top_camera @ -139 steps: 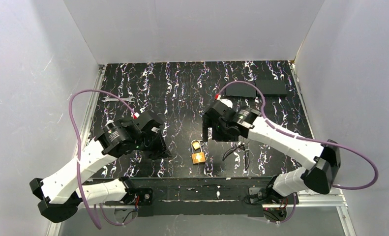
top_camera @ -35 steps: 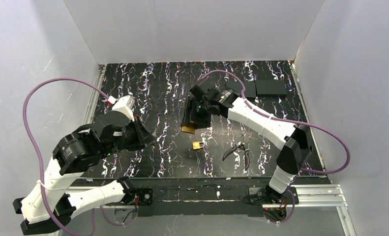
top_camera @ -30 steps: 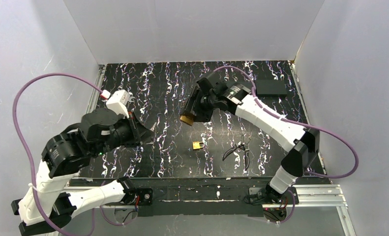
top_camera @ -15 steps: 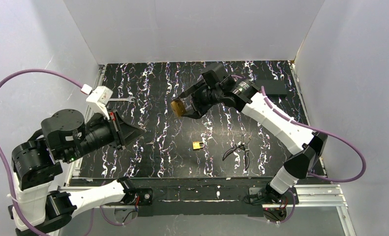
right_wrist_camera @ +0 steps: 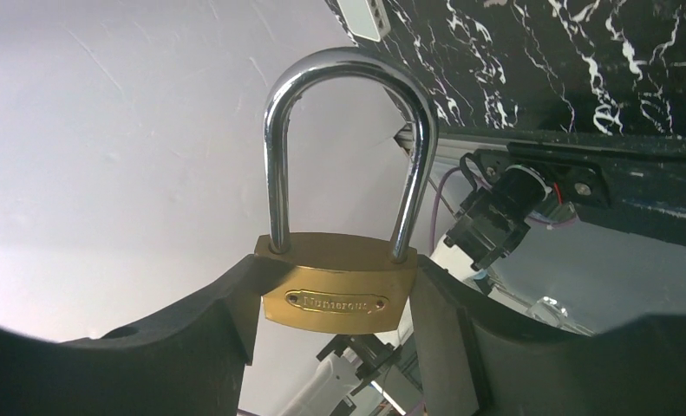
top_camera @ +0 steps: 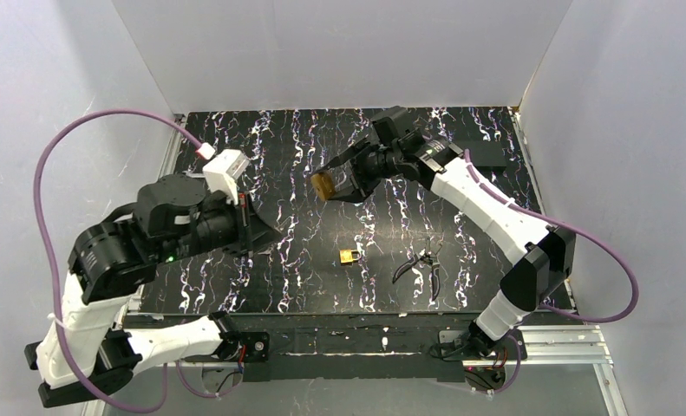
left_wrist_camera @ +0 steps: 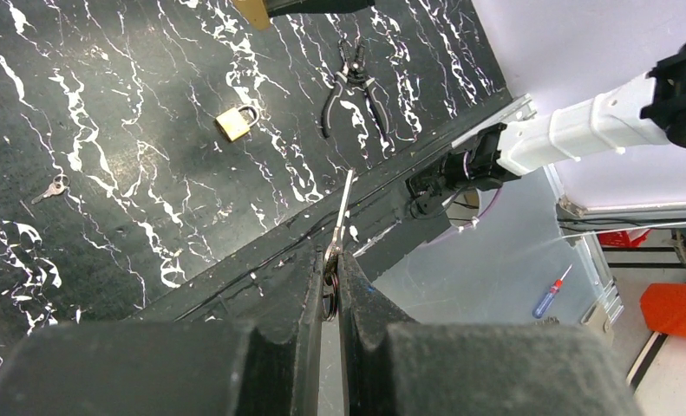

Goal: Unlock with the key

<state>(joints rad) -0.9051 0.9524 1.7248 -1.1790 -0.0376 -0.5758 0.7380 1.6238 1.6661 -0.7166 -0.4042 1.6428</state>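
Note:
My left gripper [top_camera: 268, 234] is shut on a thin dull-metal key [left_wrist_camera: 343, 212], seen edge-on. Its blade sticks out past the fingertips [left_wrist_camera: 309, 264] and its ring sits between the jaws. The gripper is held above the table's left half. My right gripper [top_camera: 337, 184] is shut on the body of a large brass padlock [top_camera: 323, 184] and holds it in the air over the table's middle. In the right wrist view the padlock [right_wrist_camera: 339, 301] has its steel shackle [right_wrist_camera: 348, 69] closed and pointing away from the gripper [right_wrist_camera: 335, 282].
A small brass padlock [top_camera: 349, 256] lies on the black marbled table [top_camera: 304, 269], also in the left wrist view [left_wrist_camera: 237, 121]. Black-handled pliers [top_camera: 417, 264] lie right of it. A second small key [left_wrist_camera: 55, 185] lies on the table. Black boxes [top_camera: 482, 154] sit back right.
My right gripper has lifted the large padlock off the table and turned it towards the left arm. My left arm has risen, then swung in towards the table's middle with the key.

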